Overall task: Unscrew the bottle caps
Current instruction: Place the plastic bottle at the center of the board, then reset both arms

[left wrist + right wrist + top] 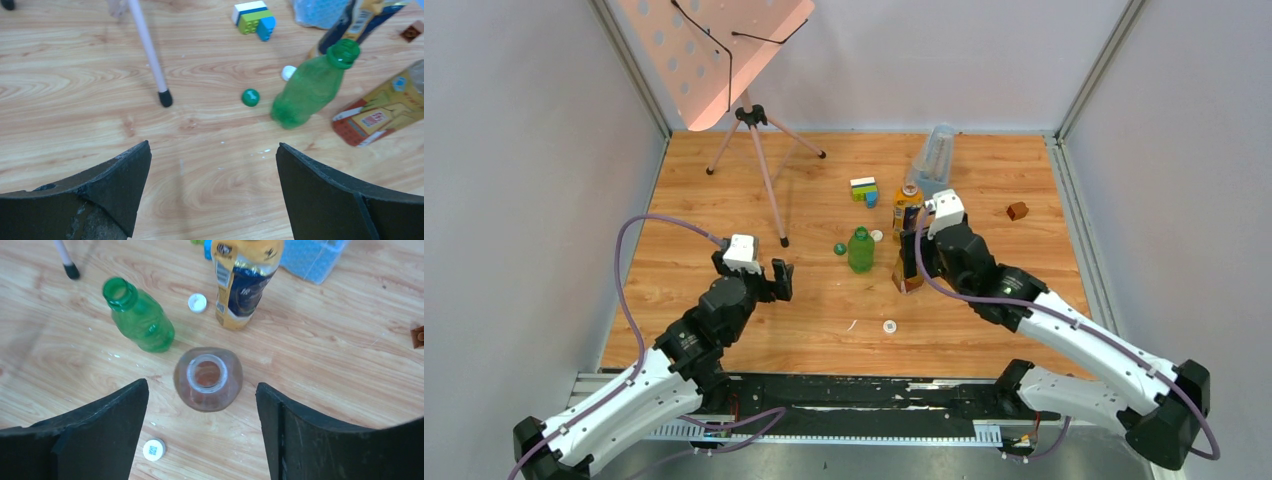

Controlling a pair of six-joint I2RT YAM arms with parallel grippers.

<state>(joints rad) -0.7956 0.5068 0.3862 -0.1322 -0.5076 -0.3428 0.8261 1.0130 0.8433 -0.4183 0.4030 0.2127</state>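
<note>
- Closest in: one white cap lying loose on the table, just off the right tool's left finger.
- Left tool hangs over bare wood, jaws wide apart, nothing in them.
- Right tool has its jaws apart too, one either side of the red-label amber bottle, not touching it. The neck is open; can't tell what's inside.
- A bit further out is the green bottle, upright with an open mouth, the green cap just left of it and the other white cap to its right.
- Behind that is the yellow-label amber bottle, upright, top cut off.
- At the back are the toy bricks, a bluish clear container (contents unclear) and a reddish-brown block.
- Count: three bottles, three caps (two white, one green), one container, one block.
</note>
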